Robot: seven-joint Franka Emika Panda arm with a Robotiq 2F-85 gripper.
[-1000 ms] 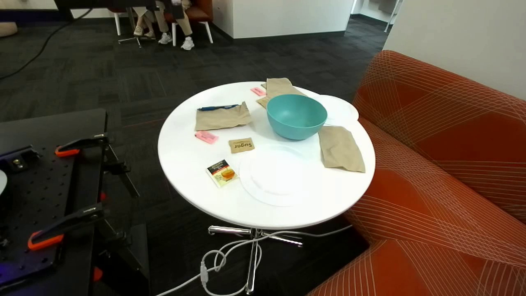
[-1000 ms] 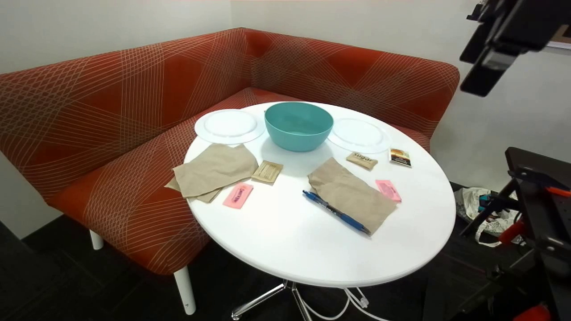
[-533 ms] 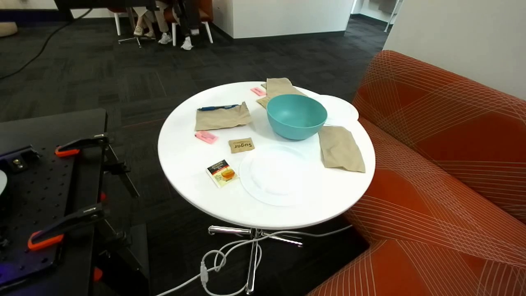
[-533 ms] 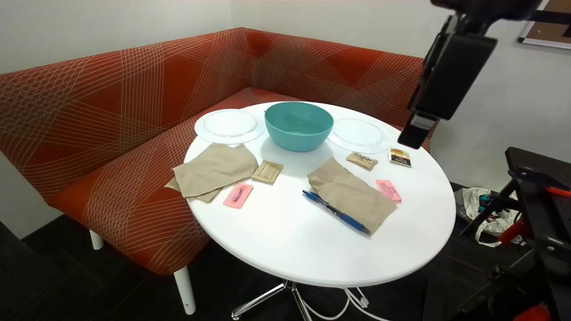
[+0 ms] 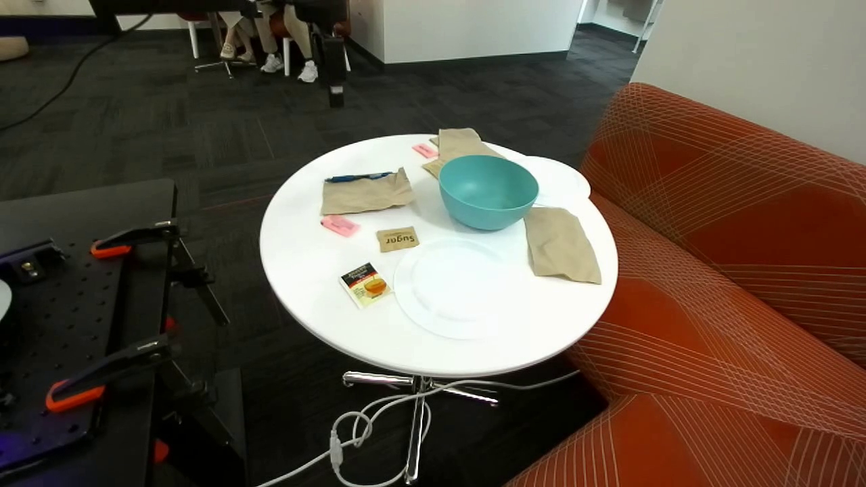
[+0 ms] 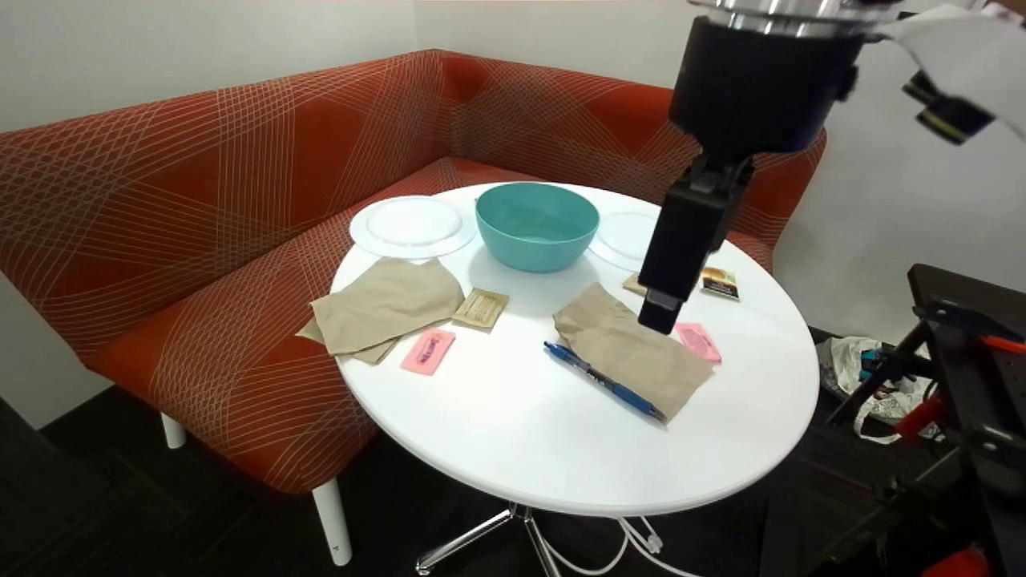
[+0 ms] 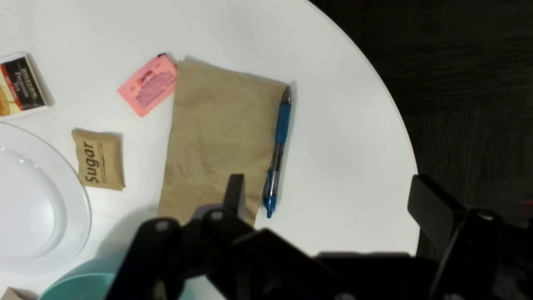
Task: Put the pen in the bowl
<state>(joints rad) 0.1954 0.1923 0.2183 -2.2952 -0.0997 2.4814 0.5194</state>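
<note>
The slim blue pen (image 7: 282, 125) lies along the edge of a brown napkin on the white round table; it shows in both exterior views (image 5: 358, 177) (image 6: 605, 382). The teal bowl (image 6: 537, 250) stands upright further in on the table; it also shows in an exterior view (image 5: 488, 211) and partly in the wrist view (image 7: 77, 287), where the gripper hides much of it. My gripper (image 7: 330, 193) is wide open, with nothing between its fingers. It hangs above the table, higher than the pen; it shows in both exterior views (image 6: 659, 314) (image 5: 336, 98).
The brown napkin (image 7: 220, 125) lies beside and under the pen. A pink packet (image 7: 150, 85), a sugar packet (image 7: 100, 160), a tea packet (image 7: 21, 85) and a white plate (image 7: 79, 216) are nearby. More napkins (image 6: 393, 304) lie across the table. A red couch (image 6: 240, 208) borders it.
My gripper has moved down and in over the table, toward the napkin with the pen. The pen, the bowl and the other table items have not moved.
</note>
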